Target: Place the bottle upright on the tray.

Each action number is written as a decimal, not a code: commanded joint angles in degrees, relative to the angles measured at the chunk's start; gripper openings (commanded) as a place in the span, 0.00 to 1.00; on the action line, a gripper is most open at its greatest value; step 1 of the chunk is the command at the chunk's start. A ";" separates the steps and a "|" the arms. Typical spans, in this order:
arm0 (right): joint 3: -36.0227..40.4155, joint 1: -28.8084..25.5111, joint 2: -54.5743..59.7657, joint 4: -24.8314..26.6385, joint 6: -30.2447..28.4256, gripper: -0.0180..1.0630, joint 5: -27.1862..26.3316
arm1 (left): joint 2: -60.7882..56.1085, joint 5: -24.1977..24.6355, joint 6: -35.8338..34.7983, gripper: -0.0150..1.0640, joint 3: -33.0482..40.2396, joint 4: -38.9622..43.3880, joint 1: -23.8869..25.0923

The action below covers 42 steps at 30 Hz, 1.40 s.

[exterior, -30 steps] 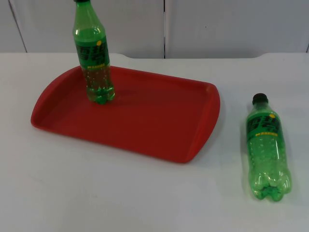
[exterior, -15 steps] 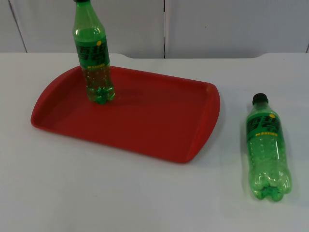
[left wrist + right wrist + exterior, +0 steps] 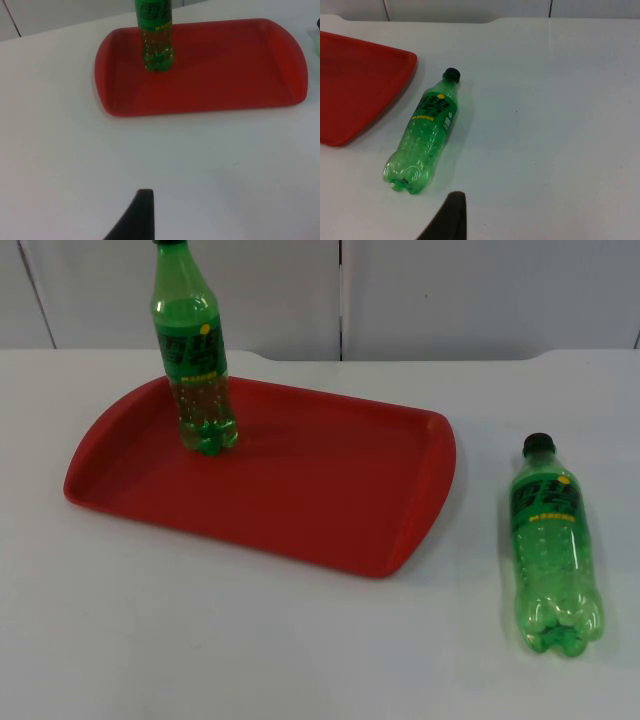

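A red tray (image 3: 320,500) lies on the white table, left of centre. One green bottle (image 3: 193,350) with a black cap stands upright on the tray's far left part; the left wrist view has it as the standing bottle (image 3: 156,35) on the tray (image 3: 240,75). A second green bottle (image 3: 552,545) lies on its side on the table to the right of the tray, cap toward the wall. My right gripper (image 3: 451,215) hangs above the table, short of this lying bottle (image 3: 425,135). My left gripper (image 3: 142,215) waits over bare table in front of the tray.
A grey partition wall (image 3: 450,290) closes off the far edge of the table. White table surface (image 3: 250,650) stretches in front of the tray and around the lying bottle.
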 commanded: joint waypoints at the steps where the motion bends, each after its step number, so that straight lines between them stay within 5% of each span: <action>1: 0.39 -0.31 -0.23 0.08 0.04 0.96 -0.04 | -0.24 -0.36 0.05 0.99 0.24 -0.71 -0.38; 42: 0.39 -0.31 -0.23 -0.03 0.49 0.96 -0.04 | -0.24 -0.36 0.05 0.99 0.24 -0.48 -0.38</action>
